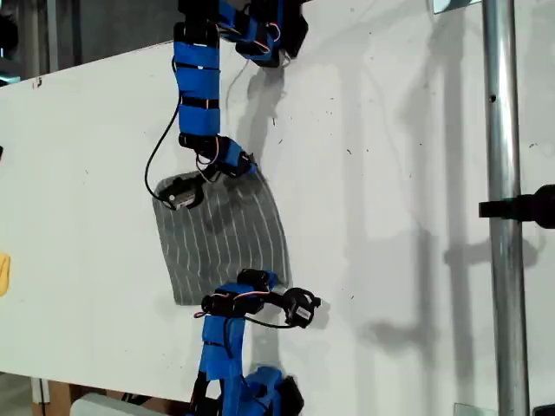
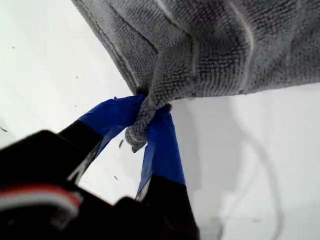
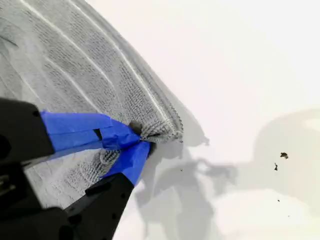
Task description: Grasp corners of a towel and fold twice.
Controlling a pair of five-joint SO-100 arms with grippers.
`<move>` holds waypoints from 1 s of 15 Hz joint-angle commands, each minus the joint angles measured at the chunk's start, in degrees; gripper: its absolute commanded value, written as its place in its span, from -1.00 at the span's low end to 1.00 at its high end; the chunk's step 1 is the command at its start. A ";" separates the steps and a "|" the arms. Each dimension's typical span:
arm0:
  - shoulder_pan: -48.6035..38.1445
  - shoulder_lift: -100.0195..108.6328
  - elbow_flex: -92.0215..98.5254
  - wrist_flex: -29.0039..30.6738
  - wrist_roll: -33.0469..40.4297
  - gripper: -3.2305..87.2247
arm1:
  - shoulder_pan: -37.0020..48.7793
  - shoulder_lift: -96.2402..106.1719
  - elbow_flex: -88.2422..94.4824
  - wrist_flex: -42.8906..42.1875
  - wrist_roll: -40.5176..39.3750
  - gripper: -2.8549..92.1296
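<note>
The grey towel (image 1: 221, 238) with thin white stripes lies on the white table (image 1: 390, 217) between the two blue arms. My first gripper (image 1: 251, 169) reaches in from the top of the exterior view and is shut on the towel's far corner on the exterior view's right. In the first wrist view, that gripper (image 2: 149, 111) pinches the bunched corner (image 2: 137, 135), and the towel (image 2: 225, 45) rises off the table. My second gripper (image 1: 264, 279) comes from the bottom of the exterior view. It (image 3: 139, 140) is shut on the near corner (image 3: 160, 131) of the towel (image 3: 60, 70).
A metal pole (image 1: 501, 208) with a black clamp (image 1: 525, 208) stands at the exterior view's right. A yellow object (image 1: 3, 273) shows at that view's left edge. The table's far edge runs diagonally at the exterior view's upper left. Small dark specks (image 3: 282, 155) dot the table.
</note>
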 commanded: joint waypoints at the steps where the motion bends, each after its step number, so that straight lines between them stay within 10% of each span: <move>1: 4.66 6.68 -11.07 7.29 -1.49 -0.99 | -6.33 10.11 -3.78 5.36 4.39 -0.94; 5: 12.22 12.13 -21.45 18.02 -10.28 -0.99 | -15.64 14.33 -18.46 17.31 9.84 -0.94; 8: 5.80 18.37 -11.78 19.60 -9.49 -0.99 | -4.48 14.50 -13.18 11.16 5.98 -0.94; 15: -32.17 19.86 -5.98 16.87 24.08 -0.99 | 24.79 -10.37 -32.87 -0.79 -13.18 -0.94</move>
